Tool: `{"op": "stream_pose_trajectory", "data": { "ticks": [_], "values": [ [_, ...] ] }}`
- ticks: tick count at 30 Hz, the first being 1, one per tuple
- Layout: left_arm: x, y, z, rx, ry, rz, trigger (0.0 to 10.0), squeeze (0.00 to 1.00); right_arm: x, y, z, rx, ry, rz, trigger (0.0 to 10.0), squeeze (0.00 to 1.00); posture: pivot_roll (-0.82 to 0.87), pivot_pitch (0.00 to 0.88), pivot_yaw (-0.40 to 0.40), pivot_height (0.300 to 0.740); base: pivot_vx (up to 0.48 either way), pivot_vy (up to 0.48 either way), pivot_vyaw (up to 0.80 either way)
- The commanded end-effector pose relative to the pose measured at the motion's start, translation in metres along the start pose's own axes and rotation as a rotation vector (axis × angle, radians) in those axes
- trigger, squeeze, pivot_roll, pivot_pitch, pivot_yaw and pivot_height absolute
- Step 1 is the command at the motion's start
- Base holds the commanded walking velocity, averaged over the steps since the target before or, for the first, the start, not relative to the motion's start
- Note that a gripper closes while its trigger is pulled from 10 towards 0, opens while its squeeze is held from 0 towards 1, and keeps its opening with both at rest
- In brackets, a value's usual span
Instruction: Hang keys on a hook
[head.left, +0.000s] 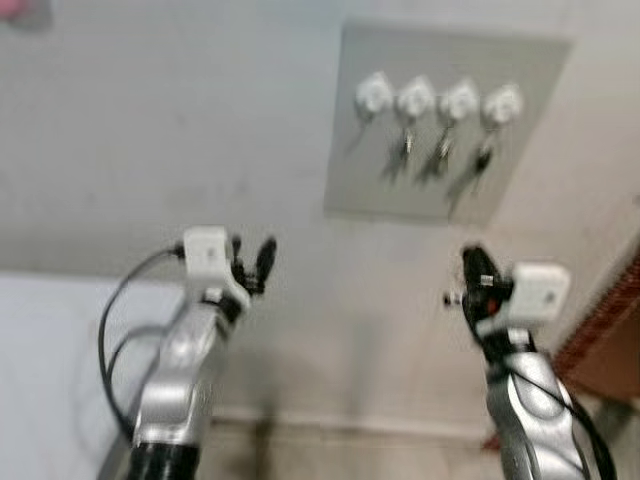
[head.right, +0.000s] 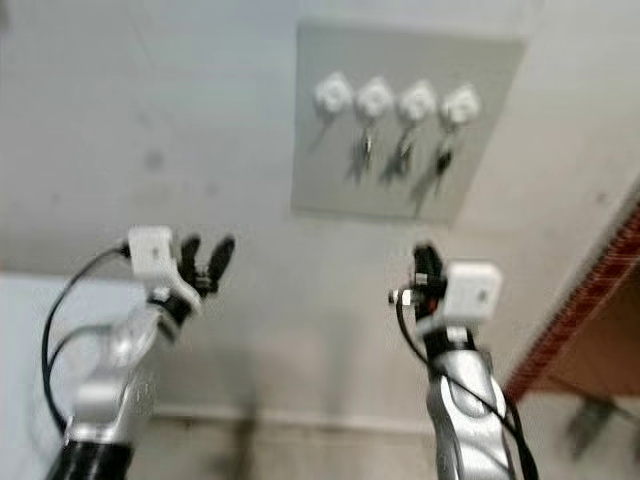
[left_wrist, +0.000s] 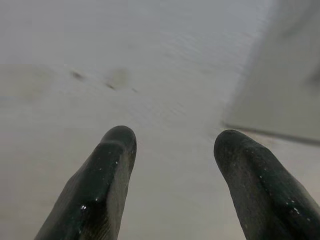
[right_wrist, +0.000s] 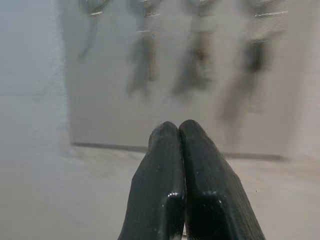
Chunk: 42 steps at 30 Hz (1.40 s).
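A grey board (head.left: 440, 120) is sitting on the pale wall (head.left: 150, 130), carrying four white hooks (head.left: 438, 100) in a row. Keys (head.left: 442, 152) are hanging from the three hooks on the right (the leftmost hook is holding none). The left gripper (head.left: 252, 262) is hovering below and left of the board, its fingers (left_wrist: 107, 175) spread apart and empty. The right gripper (head.left: 474, 272) is hovering below the board's right end, its fingers (right_wrist: 200, 180) pressed together with nothing between them.
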<state>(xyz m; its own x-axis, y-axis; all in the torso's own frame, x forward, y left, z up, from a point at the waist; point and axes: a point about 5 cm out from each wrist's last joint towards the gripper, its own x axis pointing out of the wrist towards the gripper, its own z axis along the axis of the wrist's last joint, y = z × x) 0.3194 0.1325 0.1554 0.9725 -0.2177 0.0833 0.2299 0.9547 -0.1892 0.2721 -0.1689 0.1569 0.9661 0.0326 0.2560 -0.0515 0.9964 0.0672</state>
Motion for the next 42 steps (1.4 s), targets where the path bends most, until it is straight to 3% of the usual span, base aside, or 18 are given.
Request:
{"op": "stream_pose_trajectory", "data": {
  "ticks": [1,6,12,16,42],
  "values": [
    [-0.003,0.01,0.002,-0.022,-0.003,0.045,10.0,0.0,0.003,0.007,0.004,0.015,-0.019,0.023,10.0,0.0,-0.05,0.0,-0.033,0.74,0.48,0.0,0.0],
    [-0.004,0.01,0.004,-0.055,-0.024,0.057,10.0,0.0,0.002,0.007,0.004,0.015,-0.017,0.023,10.0,0.0,-0.05,0.0,-0.033,0.74,0.096,0.0,0.0],
    [-0.004,0.007,0.005,-0.018,-0.02,0.046,10.0,0.0,0.002,0.009,0.002,0.016,-0.005,0.03,10.0,0.0,-0.05,0.0,-0.033,0.74,0.0,0.0,0.0],
    [-0.005,0.001,0.005,0.05,-0.02,-0.002,10.0,0.0,0.002,0.009,-0.001,0.02,0.01,0.042,10.0,0.0,-0.04,0.0,-0.033,0.74,0.0,0.0,0.0],
    [-0.003,-0.006,0.005,0.067,-0.027,-0.039,10.0,0.0,0.005,0.009,-0.007,0.035,0.061,0.03,10.0,0.0,-0.04,0.0,-0.035,0.74,0.0,0.0,-0.08]
  ]
}}
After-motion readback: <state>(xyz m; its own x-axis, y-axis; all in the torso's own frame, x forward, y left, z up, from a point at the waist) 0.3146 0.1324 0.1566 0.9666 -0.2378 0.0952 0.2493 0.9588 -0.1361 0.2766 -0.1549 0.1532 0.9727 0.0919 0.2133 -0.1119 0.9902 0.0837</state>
